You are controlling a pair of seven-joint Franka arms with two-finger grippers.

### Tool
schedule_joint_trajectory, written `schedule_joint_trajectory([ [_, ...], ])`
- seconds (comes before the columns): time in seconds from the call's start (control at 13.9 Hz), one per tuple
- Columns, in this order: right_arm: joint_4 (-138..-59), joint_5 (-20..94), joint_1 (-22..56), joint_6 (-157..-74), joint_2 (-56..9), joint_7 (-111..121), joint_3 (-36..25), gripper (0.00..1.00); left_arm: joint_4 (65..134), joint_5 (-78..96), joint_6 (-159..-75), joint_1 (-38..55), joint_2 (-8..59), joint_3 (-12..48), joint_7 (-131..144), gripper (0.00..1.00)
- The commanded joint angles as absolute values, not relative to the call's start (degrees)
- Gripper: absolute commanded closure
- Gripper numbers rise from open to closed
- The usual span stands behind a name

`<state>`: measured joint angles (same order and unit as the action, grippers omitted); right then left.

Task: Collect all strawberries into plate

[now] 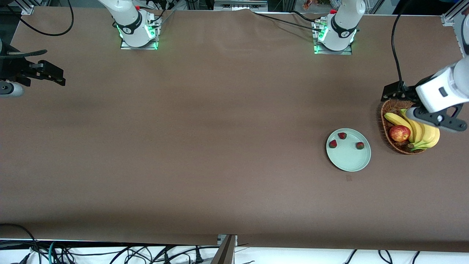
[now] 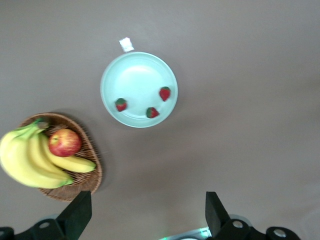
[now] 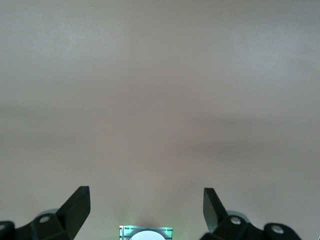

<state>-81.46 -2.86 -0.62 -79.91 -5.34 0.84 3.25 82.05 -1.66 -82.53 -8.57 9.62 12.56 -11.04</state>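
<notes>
Three strawberries [image 1: 332,143] [image 1: 342,135] [image 1: 360,145] lie in the pale mint-green plate [image 1: 348,160] toward the left arm's end of the table. In the left wrist view they lie apart [image 2: 120,104] [image 2: 152,112] [image 2: 165,93] near one rim of the plate [image 2: 137,75]. My left gripper [image 1: 439,123] is up in the air over the wicker basket, open and empty [image 2: 147,200]. My right gripper [image 1: 51,75] waits at the right arm's end of the table, open and empty [image 3: 146,196], over bare table.
A brown wicker basket [image 1: 389,110] with a red apple [image 1: 399,133] and bananas [image 1: 425,135] stands beside the plate, toward the left arm's end. A small tag [image 2: 126,44] lies on the table just by the plate's rim.
</notes>
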Motion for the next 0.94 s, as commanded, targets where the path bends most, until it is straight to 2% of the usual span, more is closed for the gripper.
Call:
schedule_joint_trajectory([
  [0.0,-80.4,-3.2,-1.0,-79.6,-5.6,1.8,3.6,0.0,98.2,-1.5,-93.0,-4.1,-3.3,8.2,-6.9,0.0],
  [0.07,-80.4,-3.2,-1.0,-79.6,-5.6,1.8,3.6,0.0,104.4,-1.8,-95.9,-2.0,-7.4,7.7,-0.5,0.0],
  [0.14,-80.4,-3.2,-1.0,-79.6,-5.7,1.8,3.6,0.0,105.3,-1.9,-96.5,-1.2,-7.8,5.9,5.5,0.0],
  [0.43,-80.4,-3.2,-1.0,-79.6,-5.6,1.8,3.6,0.0,100.6,-1.9,-96.2,-0.7,-4.8,5.3,6.9,0.0],
  [0.87,-80.4,-3.1,-1.0,-79.6,-5.6,1.8,3.5,0.0,98.5,-1.8,-96.2,-0.2,-2.5,3.9,6.9,0.0],
])
